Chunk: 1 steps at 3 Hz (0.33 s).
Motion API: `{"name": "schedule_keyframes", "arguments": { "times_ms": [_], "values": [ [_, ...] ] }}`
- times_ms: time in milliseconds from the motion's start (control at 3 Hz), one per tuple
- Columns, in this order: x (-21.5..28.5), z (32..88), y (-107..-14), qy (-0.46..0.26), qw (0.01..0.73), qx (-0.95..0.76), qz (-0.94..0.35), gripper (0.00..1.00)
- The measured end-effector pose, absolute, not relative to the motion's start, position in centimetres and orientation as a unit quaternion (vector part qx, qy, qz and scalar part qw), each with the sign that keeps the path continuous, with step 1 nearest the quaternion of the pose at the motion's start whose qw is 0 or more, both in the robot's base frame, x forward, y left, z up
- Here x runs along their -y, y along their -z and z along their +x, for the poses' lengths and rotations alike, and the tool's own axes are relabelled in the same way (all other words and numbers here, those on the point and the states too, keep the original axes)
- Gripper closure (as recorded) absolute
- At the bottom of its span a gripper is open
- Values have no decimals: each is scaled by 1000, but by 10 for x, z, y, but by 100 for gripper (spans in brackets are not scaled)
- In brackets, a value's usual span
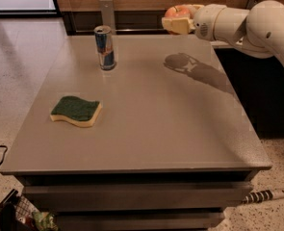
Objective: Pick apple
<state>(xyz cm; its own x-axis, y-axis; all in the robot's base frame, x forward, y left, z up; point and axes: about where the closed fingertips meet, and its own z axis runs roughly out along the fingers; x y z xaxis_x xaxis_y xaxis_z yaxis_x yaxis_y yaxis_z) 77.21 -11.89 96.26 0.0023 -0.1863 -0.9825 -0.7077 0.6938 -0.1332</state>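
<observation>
Sponge [76, 111], green on yellow, lies near left on the table [156, 129], untouched. Farther back, the blue-silver can [104, 47] stands upright left of centre, well apart from the arm. Far right, the gripper [177, 19] hangs in the air above the table's far edge, clamped on the apple [175, 12]. One pale finger sits across the near side of the fruit; the other is mostly hidden, so contact on that side is probably there but unconfirmed. Apple is clear of the tabletop, and a dark shadow [189, 66] falls on the surface nearer than it. Judgement: grasp and lift look done, so the pick is essentially complete. Only keeping a secure hold remains.
</observation>
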Motion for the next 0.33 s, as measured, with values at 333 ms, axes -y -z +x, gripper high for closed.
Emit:
{"name": "schedule_keyframes", "arguments": {
  "times_ms": [333],
  "values": [
    [119, 772, -963, -208, 626, -675, -331, 100]
  ]
}}
